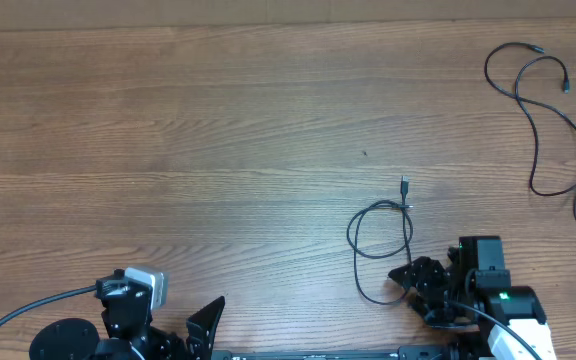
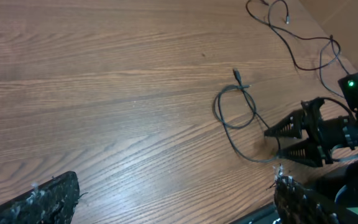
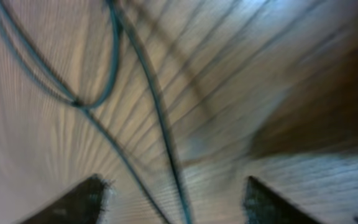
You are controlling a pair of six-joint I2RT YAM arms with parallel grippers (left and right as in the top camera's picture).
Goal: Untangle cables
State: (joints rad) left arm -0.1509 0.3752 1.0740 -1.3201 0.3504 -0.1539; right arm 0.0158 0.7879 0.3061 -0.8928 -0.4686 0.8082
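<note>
The wooden table fills the overhead view. The two arms sit at its near edge, left and right.

The left gripper is held high at the near left with its fingers spread wide and nothing between them.

The right gripper lies low over the near right of the table, pointing left. Its fingers are spread, and in the blurred right wrist view a strand of the short cable runs up between them. The view does not show either finger touching it.

The long cable lies at the far right corner, well apart from both grippers. It winds in loose curves and runs off the right edge of the overhead view.

The short cable lies just left of and beyond the right gripper. It forms one round loop that crosses itself at the top, and a tail curves from the loop toward the near edge and the gripper. Its plug points away at the far end of the loop. The two cables do not touch.
</note>
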